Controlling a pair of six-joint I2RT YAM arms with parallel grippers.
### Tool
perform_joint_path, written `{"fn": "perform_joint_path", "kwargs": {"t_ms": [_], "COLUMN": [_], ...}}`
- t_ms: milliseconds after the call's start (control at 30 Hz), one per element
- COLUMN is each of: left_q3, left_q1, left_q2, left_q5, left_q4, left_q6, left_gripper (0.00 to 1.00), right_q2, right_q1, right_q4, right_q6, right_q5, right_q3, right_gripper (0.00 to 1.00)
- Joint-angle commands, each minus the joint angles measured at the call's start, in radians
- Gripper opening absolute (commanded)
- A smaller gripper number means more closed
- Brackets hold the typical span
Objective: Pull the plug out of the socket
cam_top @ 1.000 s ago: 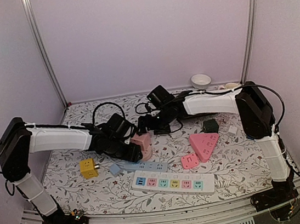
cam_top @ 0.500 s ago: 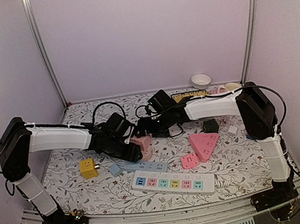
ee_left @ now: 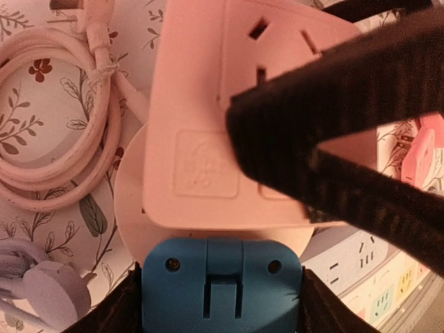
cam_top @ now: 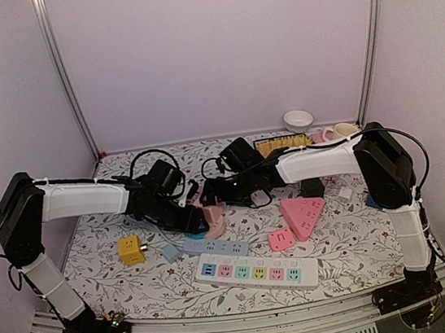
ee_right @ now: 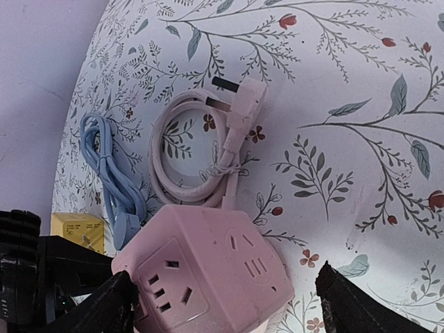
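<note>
The pink cube socket (cam_top: 211, 217) stands tilted on the floral table, and it also shows in the right wrist view (ee_right: 208, 277). In the left wrist view the cube (ee_left: 222, 118) fills the frame above a blue plug (ee_left: 222, 284) pressed against its base. My left gripper (ee_left: 222, 302) has a finger on each side of that plug and is shut on it; in the top view it (cam_top: 194, 221) is at the cube's left. My right gripper (cam_top: 215, 194) is open and straddles the cube from behind (ee_right: 236, 309), with its right finger apart from the cube.
The cube's pink coiled cord (ee_right: 198, 156) and a blue cord (ee_right: 114, 180) lie behind it. A yellow cube (cam_top: 131, 249), a light blue strip (cam_top: 217, 249), a white power strip (cam_top: 258, 271) and pink sockets (cam_top: 303, 215) lie nearby. A bowl (cam_top: 298, 119) stands at the back.
My right gripper has stayed over the pink cube. My left gripper has barely moved, and the cube now leans.
</note>
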State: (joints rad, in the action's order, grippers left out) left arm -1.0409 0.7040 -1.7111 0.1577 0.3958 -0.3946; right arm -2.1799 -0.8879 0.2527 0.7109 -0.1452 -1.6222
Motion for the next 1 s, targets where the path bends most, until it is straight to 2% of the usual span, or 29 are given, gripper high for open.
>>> {"fn": "perform_joint_path", "kwargs": {"t_ms": [0, 167, 300, 433, 633, 967], "left_q3": [-0.002, 0.034, 0.059, 0.08, 0.06, 0.048], "left_q1": [-0.042, -0.07, -0.063, -0.031, 0.059, 0.078], "left_q2": [0.058, 0.066, 0.084, 0.122, 0.137, 0.168], "left_q5": [0.084, 0.128, 0.093, 0.015, -0.175, -0.311], "left_q4": [-0.113, -0.136, -0.147, -0.154, -0.126, -0.107], "left_q6": [-0.058, -0.099, -0.086, -0.062, -0.008, 0.03], "left_gripper": [0.53, 0.53, 0.53, 0.54, 0.55, 0.56], "right_q2": [-0.031, -0.024, -0.017, -0.017, -0.023, -0.031], "right_q1": [-0.032, -0.033, -0.034, -0.033, -0.034, -0.034], "right_q4": [0.219, 0.219, 0.219, 0.218, 0.22, 0.233], "right_q6": [-0.034, -0.029, -0.031, -0.028, -0.031, -0.039], "right_q5": [0.041, 0.044, 0.05, 0.049, 0.049, 0.048], "right_q3": [0.073, 0.1, 0.118, 0.123, 0.115, 0.085], "right_gripper": [0.91, 0.91, 0.91, 0.91, 0.91, 0.91]}}
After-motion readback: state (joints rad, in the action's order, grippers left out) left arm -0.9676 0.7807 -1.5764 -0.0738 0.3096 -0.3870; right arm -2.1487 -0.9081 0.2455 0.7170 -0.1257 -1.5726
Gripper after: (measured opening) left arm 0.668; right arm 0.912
